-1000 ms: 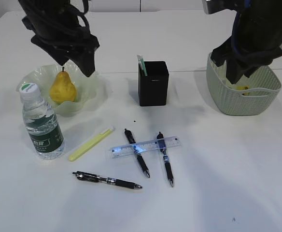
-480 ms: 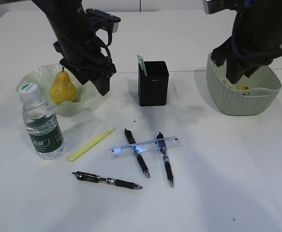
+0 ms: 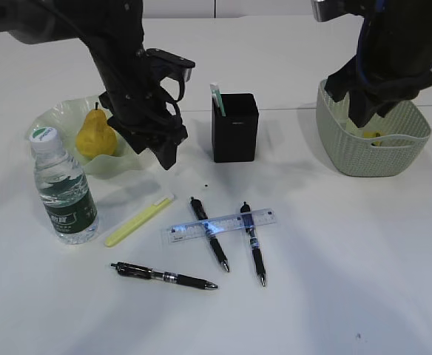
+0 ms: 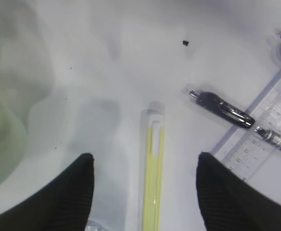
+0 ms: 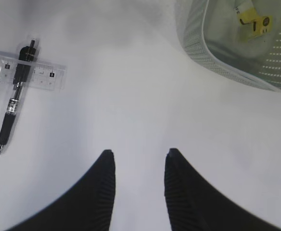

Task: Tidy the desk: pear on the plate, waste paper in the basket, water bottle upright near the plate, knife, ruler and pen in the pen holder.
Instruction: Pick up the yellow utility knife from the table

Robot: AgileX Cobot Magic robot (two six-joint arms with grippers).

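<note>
Yellow knife [image 4: 152,180] lying flat on the desk [image 3: 364,274], just between the bottle [image 3: 62,191] and the pens. The left tool [image 4: 145,192] hovers right over it, jaws wide and empty, straddling it. This looks like the knife pick-up: next it must drop, close across the slim body, then carry it to the holder [image 3: 234,127]. The right tool [image 5: 138,185], half-open and empty, hangs beside the basket [image 3: 393,159].

The yellow pear [image 3: 97,136] is seated upright in the pale green ruffled plate [image 3: 53,117], with the capped water bottle [image 3: 62,189] stood just in front. The transparent ruler [image 3: 222,224] is laid across two pens on the desk [image 3: 349,281]. Yellow waste paper [image 5: 254,20] is held in the sage-green basket [image 3: 375,155], right of the black pen holder [image 3: 234,127].
</note>
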